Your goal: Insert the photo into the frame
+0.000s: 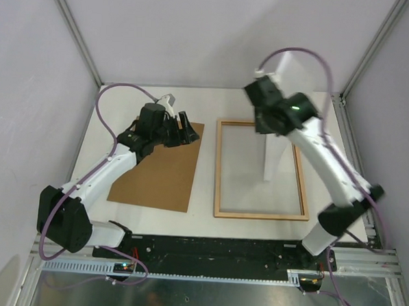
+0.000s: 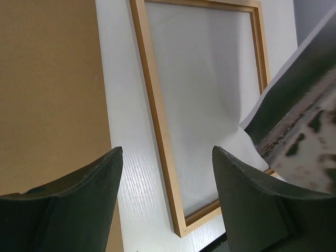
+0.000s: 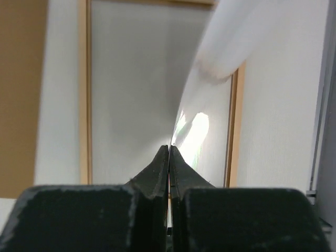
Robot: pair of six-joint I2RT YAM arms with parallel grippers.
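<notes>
The frame lies flat right of the table's middle, pale wood side up, with bare table showing through it. My right gripper hangs above its right half, shut on the photo, which stands on edge with its white back showing. In the right wrist view the sheet curves up from the shut gripper over the frame. My left gripper is open and holds nothing, over the brown board's far right corner. In its wrist view the gripper looks at the frame and the photo's dark printed side.
A flat brown backing board lies left of the frame, also seen as the board in the left wrist view. Grey walls and metal posts close in the table on three sides. A black strip runs along the near edge.
</notes>
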